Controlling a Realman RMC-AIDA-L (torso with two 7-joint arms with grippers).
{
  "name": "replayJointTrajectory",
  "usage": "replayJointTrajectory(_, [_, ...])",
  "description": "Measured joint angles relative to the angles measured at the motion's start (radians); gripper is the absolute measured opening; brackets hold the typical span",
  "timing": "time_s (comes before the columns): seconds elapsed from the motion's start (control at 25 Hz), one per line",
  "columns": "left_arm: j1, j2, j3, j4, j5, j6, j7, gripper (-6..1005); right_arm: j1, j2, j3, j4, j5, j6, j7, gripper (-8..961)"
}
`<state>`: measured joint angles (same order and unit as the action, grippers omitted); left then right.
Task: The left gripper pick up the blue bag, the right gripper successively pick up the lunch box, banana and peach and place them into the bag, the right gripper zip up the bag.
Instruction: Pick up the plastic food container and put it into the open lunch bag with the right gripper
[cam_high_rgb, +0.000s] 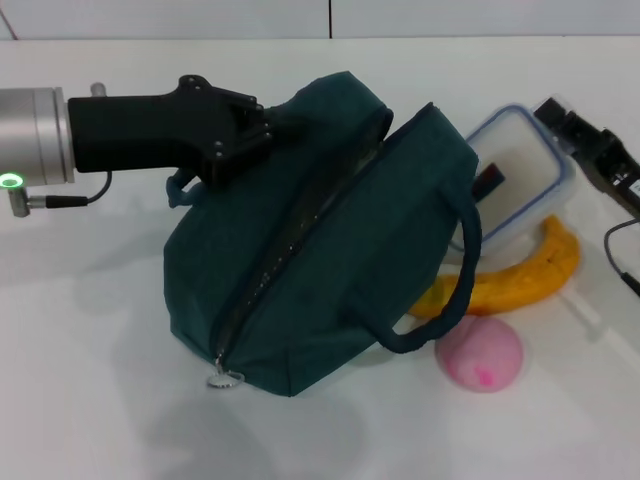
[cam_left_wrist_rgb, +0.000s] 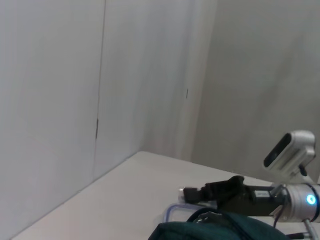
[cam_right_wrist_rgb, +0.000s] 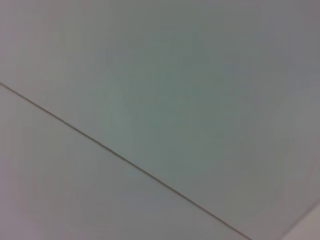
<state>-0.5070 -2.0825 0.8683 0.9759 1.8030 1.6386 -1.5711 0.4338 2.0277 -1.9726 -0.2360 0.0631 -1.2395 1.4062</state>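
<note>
Overhead, white table (cam_high_rgb: 90, 400), pale panelled wall (cam_left_wrist_rgb: 50, 100); left end effector (cam_high_rgb: 262, 135) pinched on blue bag (cam_high_rgb: 320, 250).

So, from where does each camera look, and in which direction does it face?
Head view: from the head, down at the table, blue bag, lunch box, banana, peach; left gripper at the bag, right gripper by the box.
Left wrist view: across the bag toward walls; right gripper beyond.
Right wrist view: only a plain surface.
Shared: bag, right gripper.
</note>
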Motion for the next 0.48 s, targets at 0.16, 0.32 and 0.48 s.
replayJointTrajectory(0.16, [-0.003,0.002,-0.006,0.001,-0.005,-0.005,-0.001,56,0.008,-0.011,0.012,0.024,-0.002,-0.060,-0.031,182])
replayJointTrajectory(0.32, [-0.003,0.000,-0.023,0.001,-0.007,-0.022,-0.002,56,0.016,-0.014,0.024,0.045,-0.008,-0.080,-0.077,164])
replayJointTrajectory(0.48, [-0.003,0.000,-0.025,0.000,-0.007,-0.025,-0.003,56,0.018,-0.019,0.025,0.054,-0.010,-0.091,-0.094,110])
